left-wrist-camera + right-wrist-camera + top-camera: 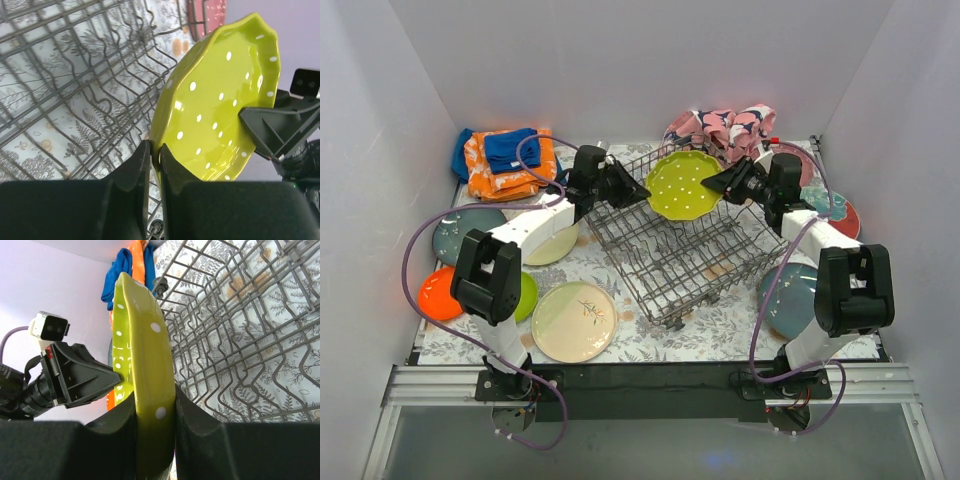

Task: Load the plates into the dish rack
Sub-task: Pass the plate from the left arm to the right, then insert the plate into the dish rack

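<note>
Above the dish rack (672, 268), left gripper (641, 193) and right gripper (714, 183) clamp lime plate (684, 186).

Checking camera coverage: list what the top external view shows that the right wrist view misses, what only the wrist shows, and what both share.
Only top external: the cream plate, orange plate and teal plate lying on the table, and the patterned cloth at the back. Only right wrist: close up, the right jaws pressed on both faces of the rim of the lime green plate. Both: that plate held between both arms at the dish rack, the left jaws on its far edge, the orange and blue cloths.
</note>
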`<state>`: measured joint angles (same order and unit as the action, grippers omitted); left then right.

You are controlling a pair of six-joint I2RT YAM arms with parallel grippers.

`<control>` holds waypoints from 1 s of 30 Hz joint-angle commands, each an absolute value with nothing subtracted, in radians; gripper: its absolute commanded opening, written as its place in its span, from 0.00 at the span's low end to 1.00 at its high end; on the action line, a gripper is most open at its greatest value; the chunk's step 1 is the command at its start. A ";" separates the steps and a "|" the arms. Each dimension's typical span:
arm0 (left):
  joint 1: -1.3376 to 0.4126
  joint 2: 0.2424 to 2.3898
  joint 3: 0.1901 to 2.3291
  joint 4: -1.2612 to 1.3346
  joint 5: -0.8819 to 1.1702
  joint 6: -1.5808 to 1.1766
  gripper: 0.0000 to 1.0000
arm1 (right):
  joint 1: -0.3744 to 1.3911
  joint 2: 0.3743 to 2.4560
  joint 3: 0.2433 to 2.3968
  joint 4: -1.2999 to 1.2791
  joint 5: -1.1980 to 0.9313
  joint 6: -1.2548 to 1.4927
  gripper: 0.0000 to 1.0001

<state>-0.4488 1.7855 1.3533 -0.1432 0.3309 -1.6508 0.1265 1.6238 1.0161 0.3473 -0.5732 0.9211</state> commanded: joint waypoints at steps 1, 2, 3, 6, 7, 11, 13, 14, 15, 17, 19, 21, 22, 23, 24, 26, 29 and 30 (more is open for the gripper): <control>-0.446 1.663 1.335 0.078 0.480 -1.669 0.25 | 0.094 1.556 1.006 0.452 -0.635 0.879 0.01; -0.446 1.658 1.328 0.092 0.488 -1.664 0.32 | 0.083 1.551 1.005 0.459 -0.664 0.879 0.01; -0.446 1.648 1.322 0.094 0.492 -1.643 0.40 | 0.062 1.539 1.005 0.468 -0.682 0.871 0.01; -0.445 1.606 1.313 0.060 0.477 -1.588 0.55 | 0.009 1.508 1.008 0.491 -0.744 0.838 0.01; -0.445 1.595 1.315 0.037 0.442 -1.541 0.61 | 0.003 1.502 1.009 0.498 -0.759 0.819 0.01; -0.442 1.517 1.330 -0.121 0.327 -1.387 0.69 | -0.069 1.473 1.003 0.520 -0.846 0.761 0.01; -0.440 1.456 1.325 -0.173 0.273 -1.295 0.71 | -0.093 1.460 1.011 0.520 -0.885 0.718 0.01; -0.440 1.430 1.318 -0.214 0.231 -1.266 0.75 | -0.103 1.454 1.008 0.520 -0.894 0.677 0.01; -0.440 1.402 1.281 -0.225 0.215 -1.232 0.77 | -0.118 1.439 1.005 0.517 -0.891 0.658 0.01; -0.439 1.312 1.237 -0.268 0.180 -1.151 0.80 | -0.135 1.425 0.997 0.514 -0.884 0.625 0.01; -0.437 1.246 1.174 -0.296 0.123 -1.099 0.84 | -0.149 1.413 0.993 0.497 -0.874 0.580 0.01; -0.437 1.152 1.132 -0.336 0.051 -1.026 0.87 | -0.149 1.404 0.989 0.485 -0.858 0.540 0.01; -0.436 1.125 1.088 -0.344 0.028 -1.000 0.88 | -0.147 1.405 0.989 0.476 -0.851 0.525 0.01; -0.436 1.064 1.066 -0.353 0.012 -0.977 0.89 | -0.144 1.404 0.988 0.468 -0.829 0.509 0.01; -0.434 1.040 1.043 -0.354 -0.024 -0.938 0.89 | -0.137 1.404 0.991 0.447 -0.816 0.485 0.01; -0.434 0.991 0.979 -0.351 -0.083 -0.908 0.91 | -0.127 1.401 1.003 0.417 -0.764 0.393 0.01; -0.433 0.924 0.908 -0.336 -0.155 -0.861 0.91 | -0.101 1.384 1.012 0.368 -0.681 0.267 0.01; -0.434 0.898 0.894 -0.328 -0.169 -0.853 0.91 | -0.094 1.379 1.023 0.350 -0.666 0.244 0.01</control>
<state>-0.4400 0.9623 0.9607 -0.3161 -0.0250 -0.9672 -0.1204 1.4475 0.9718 0.3210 -0.7509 0.3965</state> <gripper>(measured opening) 0.913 0.314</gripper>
